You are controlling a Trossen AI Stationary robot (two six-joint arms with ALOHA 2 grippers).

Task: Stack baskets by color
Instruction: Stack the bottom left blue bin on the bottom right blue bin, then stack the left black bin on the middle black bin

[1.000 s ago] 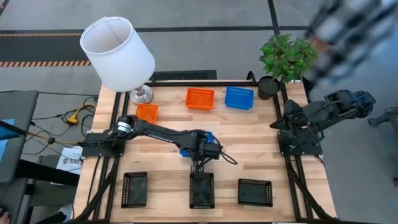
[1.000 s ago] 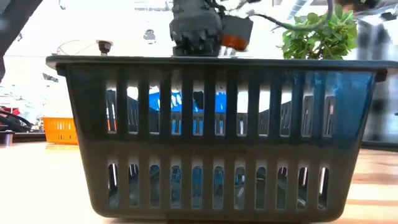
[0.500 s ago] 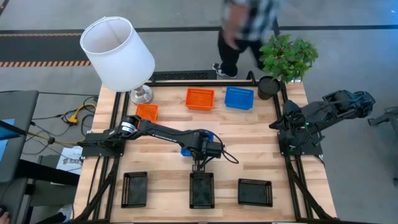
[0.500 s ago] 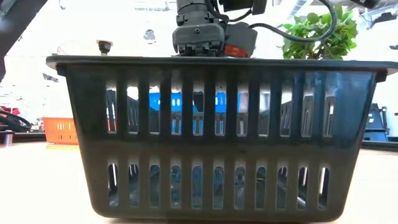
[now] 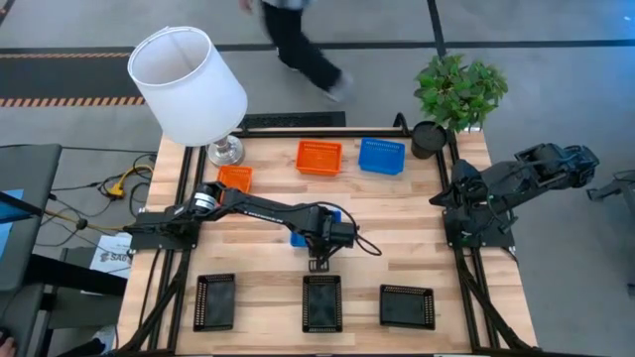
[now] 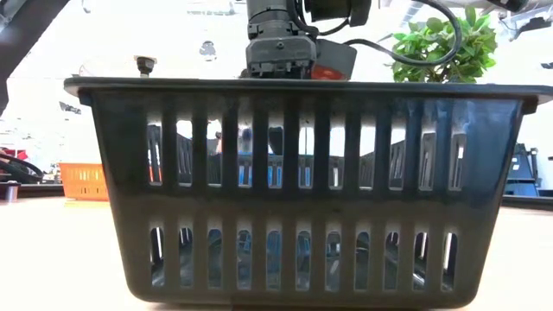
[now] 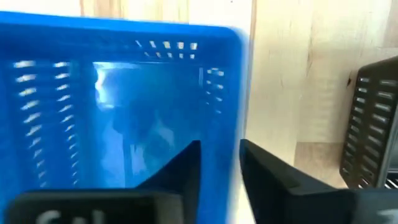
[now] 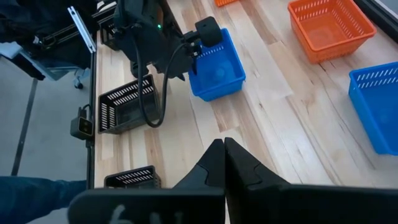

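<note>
Between the left fingers [image 7: 186, 171] stands the blue basket's [image 7: 118, 106] wall.

I see my left gripper [image 5: 317, 260] at a blue basket [image 5: 310, 226] mid-table, three black baskets [image 5: 320, 301] along the near edge, and my right arm [image 5: 496, 193] parked at the table's right side.

Basket count, relative to the lamp [image 5: 189, 84]: 3 black in a row at the desk [image 5: 397, 213] edge farthest from it, 2 orange close by it, 2 blue beyond those. 7 visible total. Also 1 potted plant [image 5: 456, 94], 2 arms.
</note>
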